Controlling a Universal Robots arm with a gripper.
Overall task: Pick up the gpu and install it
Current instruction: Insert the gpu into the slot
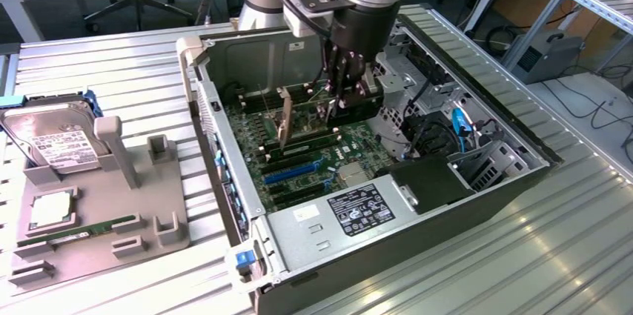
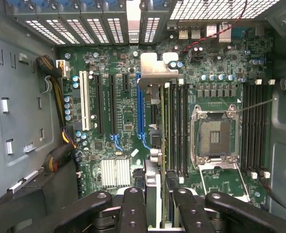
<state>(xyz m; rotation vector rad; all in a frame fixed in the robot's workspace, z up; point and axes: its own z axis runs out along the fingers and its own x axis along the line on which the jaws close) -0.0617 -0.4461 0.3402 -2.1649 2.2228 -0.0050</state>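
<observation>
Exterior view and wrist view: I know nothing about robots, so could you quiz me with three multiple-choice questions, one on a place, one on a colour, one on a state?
1. Where is the hard drive?
A) in the grey holder beside the case
B) inside the case
C) on the floor

2. What colour is the memory stick on the holder?
A) red
B) green
C) yellow

3. The pincer is:
A) open and empty
B) gripping a cable
C) shut on the gpu

Answers: 1 A, it stands in the holder on the exterior view's left; 2 B, its board is green; 3 C, the card sits between its fingers, over the motherboard.
</observation>
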